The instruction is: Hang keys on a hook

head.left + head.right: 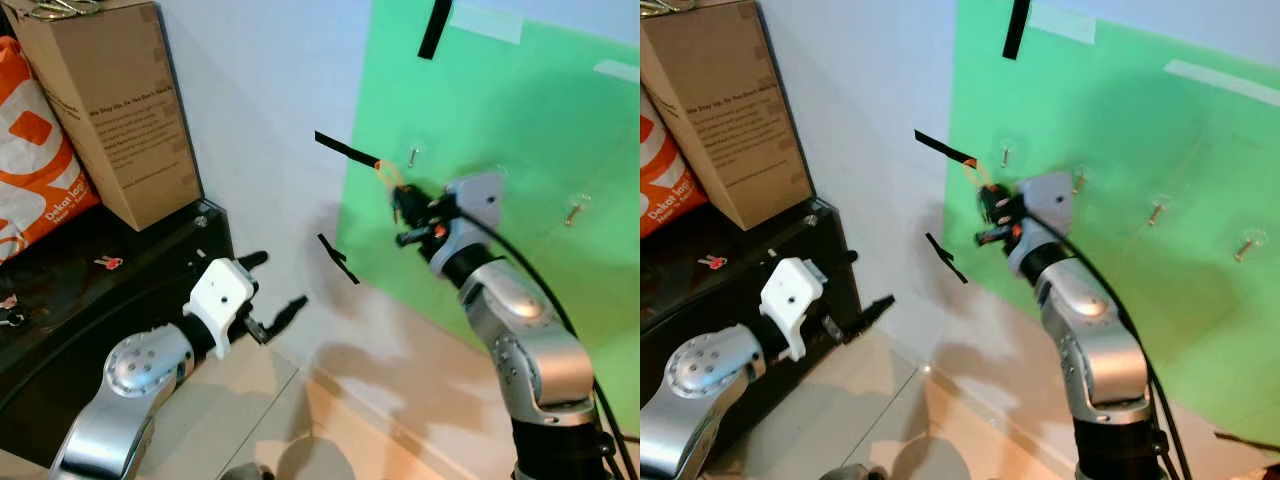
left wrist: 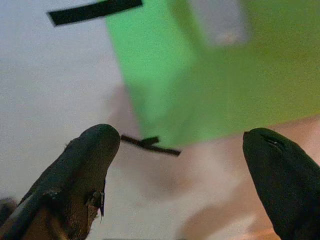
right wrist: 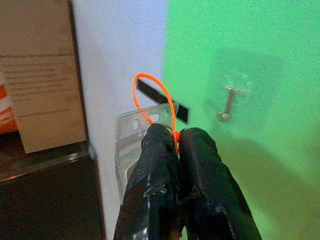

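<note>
The right gripper [image 3: 177,137] is clenched on the keys' orange loop [image 3: 150,95] (a clear tag hangs behind it), raised just beside a hook [image 3: 228,102] on the green sheet [image 1: 520,120]. The left gripper [image 1: 275,290] hangs low, fingers spread, near the black cabinet [image 1: 120,290].

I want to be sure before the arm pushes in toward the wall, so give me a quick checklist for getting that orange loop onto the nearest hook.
1. Grip: right end effector shut on the orange loop: ok.
2. Loop standing open above the fingertips: ok.
3. Nearest hook on the green panel bare, nothing hanging on it: ok.
4. Loop lined up with that hook: not ok, it sits off to one side, short of it.
5. Keys themselves secure below the clear tag: cannot tell, hidden by the fingers.
6. Left end effector open and low, away from the hooks: ok.
</note>
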Available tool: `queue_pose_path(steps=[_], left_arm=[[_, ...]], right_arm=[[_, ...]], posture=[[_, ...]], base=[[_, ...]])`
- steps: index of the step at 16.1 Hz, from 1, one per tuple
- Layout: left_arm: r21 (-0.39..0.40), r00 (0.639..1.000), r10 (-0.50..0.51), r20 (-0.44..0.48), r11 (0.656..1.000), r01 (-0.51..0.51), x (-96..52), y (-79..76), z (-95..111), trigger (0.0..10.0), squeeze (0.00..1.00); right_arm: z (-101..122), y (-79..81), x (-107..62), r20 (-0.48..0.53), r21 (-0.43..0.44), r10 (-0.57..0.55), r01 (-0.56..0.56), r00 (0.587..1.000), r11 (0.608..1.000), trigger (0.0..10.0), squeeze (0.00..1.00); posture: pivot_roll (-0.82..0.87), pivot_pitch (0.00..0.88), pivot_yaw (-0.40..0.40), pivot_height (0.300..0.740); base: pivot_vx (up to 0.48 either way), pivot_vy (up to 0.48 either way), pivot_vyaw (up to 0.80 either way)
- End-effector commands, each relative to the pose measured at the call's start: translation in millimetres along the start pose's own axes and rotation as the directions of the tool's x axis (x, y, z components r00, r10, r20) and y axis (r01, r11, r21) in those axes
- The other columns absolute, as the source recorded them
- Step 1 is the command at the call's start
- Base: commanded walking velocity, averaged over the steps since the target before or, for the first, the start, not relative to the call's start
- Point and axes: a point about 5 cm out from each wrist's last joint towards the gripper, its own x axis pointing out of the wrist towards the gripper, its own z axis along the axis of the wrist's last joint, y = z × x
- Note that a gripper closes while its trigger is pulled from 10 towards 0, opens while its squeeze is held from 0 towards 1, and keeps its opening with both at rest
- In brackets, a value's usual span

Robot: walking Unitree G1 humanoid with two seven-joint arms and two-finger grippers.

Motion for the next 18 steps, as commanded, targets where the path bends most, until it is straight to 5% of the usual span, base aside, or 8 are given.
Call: queue_pose_path(steps=[1,9,18], left_arm=[[-0.018,1.0,-0.022,0.022,1.0,0.023,-1.8,-0.5,5,10.0,0.0],[-0.069,0.998,-0.06,0.031,0.996,0.062,-5.6,-5.3,8,10.0,0.0],[-0.079,0.997,-0.075,0.017,0.994,0.076,-6.7,-6.6,8,10.0,0.0]], right_arm=[[4,-2.8,1.5,0.02,0.004,-0.012,0.012,1.0,1.0,10.0,0.0],[5,-11.3,6.0,0.029,-0.019,-0.101,0.101,0.994,0.995,10.0,0.0],[-12,-14.2,9.7,-0.085,-0.121,-0.151,0.141,0.985,0.983,10.0,0.0]], posture=[[0.0,0.0,-0.046,0.74],[0.0,0.0,-0.048,0.74],[0.0,0.0,-0.043,0.74]], base=[[0.0,0.0,0.0],[0.0,0.0,0.0],[0.0,0.0,0.0]])
